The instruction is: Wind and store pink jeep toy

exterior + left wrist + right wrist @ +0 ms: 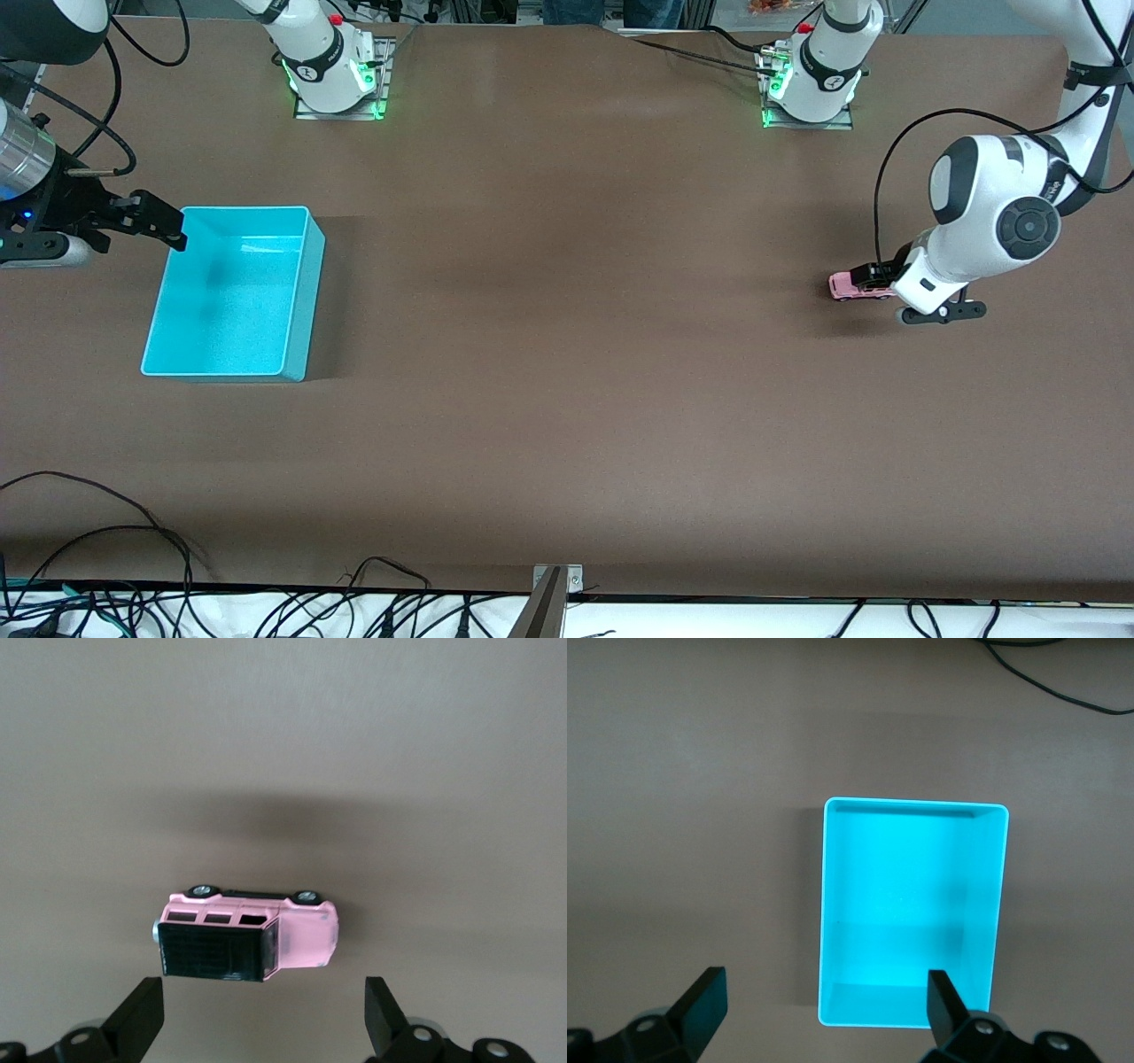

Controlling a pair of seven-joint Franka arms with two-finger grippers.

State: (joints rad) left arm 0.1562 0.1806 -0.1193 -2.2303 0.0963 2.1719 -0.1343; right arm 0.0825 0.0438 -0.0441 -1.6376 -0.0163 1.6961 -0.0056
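Front view: pink jeep toy (856,285) on counter (567,354) at left arm's end, left gripper (877,276) low over it. Left wrist view: jaws apart, toy's long axis spanning the gap. Right wrist view: right gripper (819,1001) waits, jaws apart, over turquoise bin (912,806)

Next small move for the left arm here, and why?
Probably lower the left gripper and close it on the jeep. Its fingers are open and apart from the toy, which sits on the table between them, ungrasped. The right gripper waits open over the bin's edge, and the bin holds nothing yet.
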